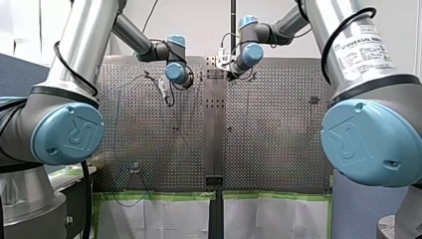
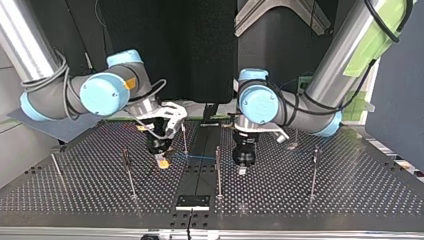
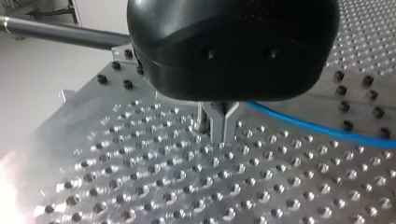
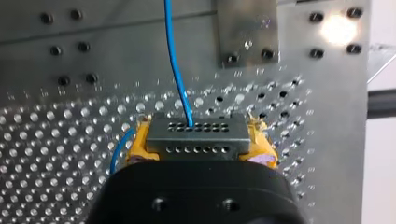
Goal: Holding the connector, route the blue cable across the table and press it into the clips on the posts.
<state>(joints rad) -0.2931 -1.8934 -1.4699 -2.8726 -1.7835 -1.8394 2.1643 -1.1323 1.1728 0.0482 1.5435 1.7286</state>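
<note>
Cable point(image 4: 175, 65) leaves connector point(image 4: 197, 135), clamped in right gripper point(image 4: 200, 145), toward 3 o'clock in top view to left gripper point(image 3: 223, 134), fingers point(image 3: 231, 122) together; overtension could yank it free or miss post's point(image 2: 218, 170) clip.

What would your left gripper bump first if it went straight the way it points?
Most likely the table: my left gripper points down at its holes. The blue cable passes beside it, off that line.
</note>
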